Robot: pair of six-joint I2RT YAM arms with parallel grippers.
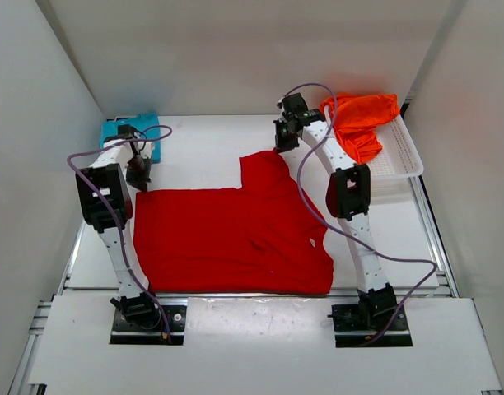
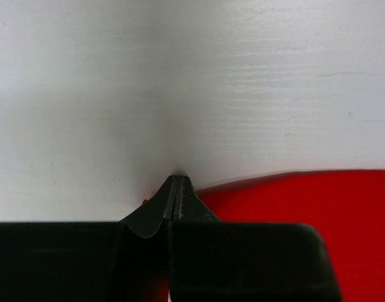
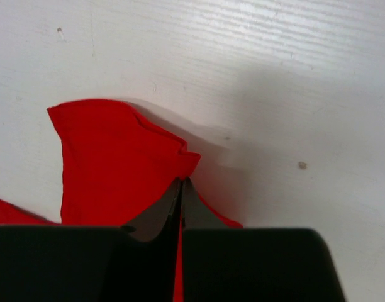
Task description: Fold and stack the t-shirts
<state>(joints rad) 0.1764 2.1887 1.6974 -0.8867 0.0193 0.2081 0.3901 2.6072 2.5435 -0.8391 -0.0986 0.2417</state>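
The red t-shirt (image 1: 235, 239) lies spread flat in the middle of the table, one part reaching back toward the right arm. My left gripper (image 1: 140, 179) is shut at the shirt's back left corner; in the left wrist view the closed jaws (image 2: 178, 181) sit on the red cloth's edge (image 2: 306, 214). My right gripper (image 1: 278, 146) is shut on the shirt's back tip, and its wrist view shows the cloth (image 3: 111, 163) pinched and bunched at the fingertips (image 3: 181, 184). The teal-blue t-shirt (image 1: 130, 132) lies folded at the back left. The orange t-shirt (image 1: 359, 122) lies crumpled in the basket.
The white mesh basket (image 1: 408, 156) stands at the back right against the wall. White walls close in the table on the left, back and right. Purple cables loop off both arms. The arm bases are bolted at the near edge.
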